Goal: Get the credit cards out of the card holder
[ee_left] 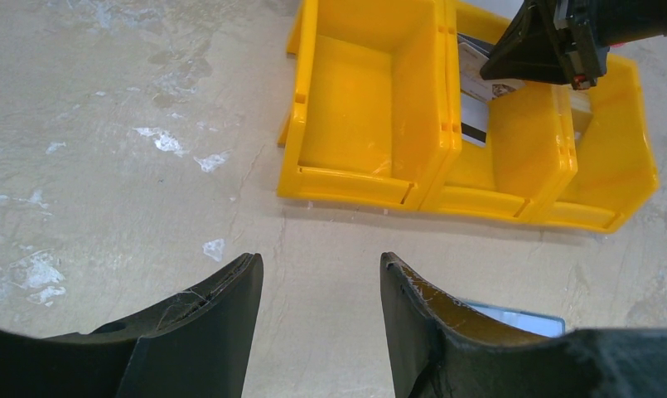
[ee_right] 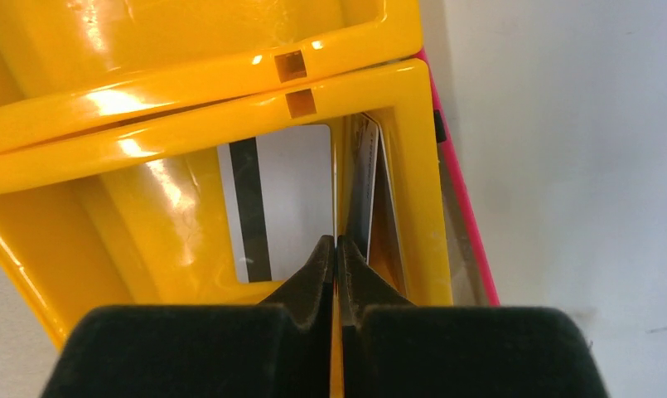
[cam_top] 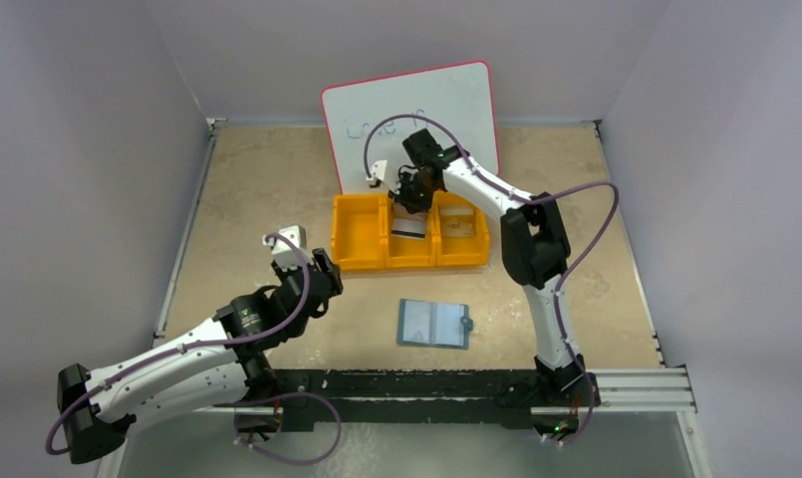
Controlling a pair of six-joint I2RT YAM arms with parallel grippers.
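Only my right wrist view shows the right gripper [ee_right: 336, 245] shut, credit cards [ee_right: 288, 199] just past it; left gripper [ee_left: 320, 260] open, empty.

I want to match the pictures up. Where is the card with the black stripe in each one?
Top external: striped card centre, in the middle compartment.
Left wrist: card upper right, same compartment.
Right wrist: card centre, left of the fingers.
Shared landmark: the yellow bin.

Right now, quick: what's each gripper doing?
Left gripper: open, holding nothing.
Right gripper: shut above the orange three-compartment plastic bin; whether it pinches anything cannot be told.
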